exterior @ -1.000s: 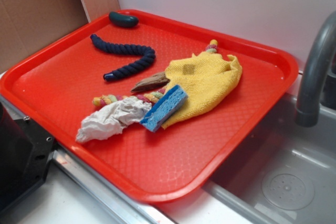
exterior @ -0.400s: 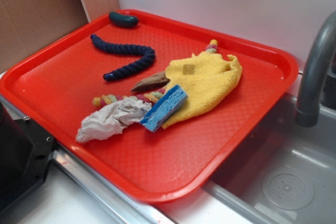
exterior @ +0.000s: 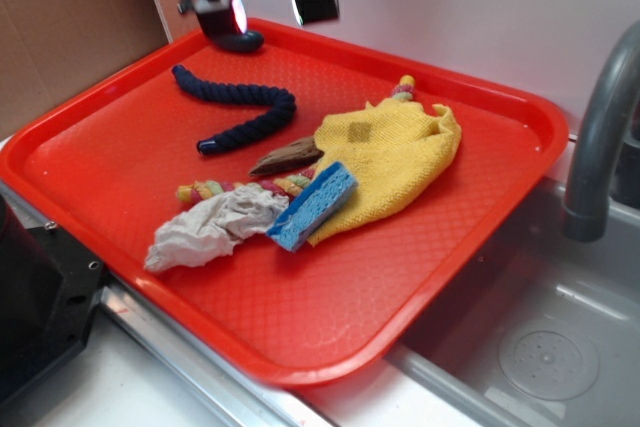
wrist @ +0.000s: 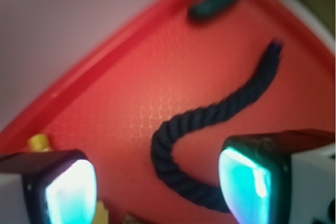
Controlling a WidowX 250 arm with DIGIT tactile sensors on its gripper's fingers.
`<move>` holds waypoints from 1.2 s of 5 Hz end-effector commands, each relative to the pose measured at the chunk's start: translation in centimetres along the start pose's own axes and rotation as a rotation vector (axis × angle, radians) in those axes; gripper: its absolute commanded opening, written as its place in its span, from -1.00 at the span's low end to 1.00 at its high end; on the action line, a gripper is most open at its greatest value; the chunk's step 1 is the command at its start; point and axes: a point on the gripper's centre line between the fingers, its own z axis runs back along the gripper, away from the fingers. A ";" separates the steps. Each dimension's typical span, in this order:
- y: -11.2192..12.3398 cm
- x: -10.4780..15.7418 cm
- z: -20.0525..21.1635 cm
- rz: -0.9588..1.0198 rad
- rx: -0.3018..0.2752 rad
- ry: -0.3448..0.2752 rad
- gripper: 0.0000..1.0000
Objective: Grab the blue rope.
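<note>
And down comes the black two-fingered tool (exterior: pixel 268 2), which a second ago was nowhere in the exterior view and a moment later only peeked in at the top edge; now it hangs over the far left corner of the red plastic tray (exterior: pixel 90 187), fingers spread wide and holding nothing. That puts it in the right neighbourhood, and I'd call this the approach, with the grasp not yet made. Going left to right: the dark navy twisted blue rope (exterior: pixel 235 104) lies untouched in an S-curve on the tray's left half, just below the tool, and in the wrist view the same rope (wrist: pixel 210 129) runs between the two lit fingertips (wrist: pixel 71 192), a promising line-up. Just behind it, by the far rim, sits a short dark teal oblong lump (exterior: pixel 236 40), partly hidden by the tool and close enough to be nudged on a careless descent. Nearer the front edge, a crumpled grey-white paper wad (exterior: pixel 210 227) covers part of a pastel braided rope (exterior: pixel 205 190). Then a brown wedge (exterior: pixel 286 157), a blue sponge (exterior: pixel 314 205) and a yellow knitted cloth (exterior: pixel 395 152), all clear of the target. Far right, a grey tap (exterior: pixel 600 127) over the steel sink (exterior: pixel 540 347). Nothing blocks the rope itself.
</note>
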 end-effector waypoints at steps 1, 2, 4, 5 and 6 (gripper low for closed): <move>2.4 0.5 -3.9 0.098 -0.021 0.059 1.00; 2.5 -0.4 -5.9 0.062 -0.010 0.074 1.00; 1.8 -0.5 -7.0 -0.028 0.014 0.069 0.27; 5.1 -4.2 -6.9 -0.112 0.004 0.081 -1.00; 6.0 -4.7 -5.3 -0.201 -0.017 0.059 -1.00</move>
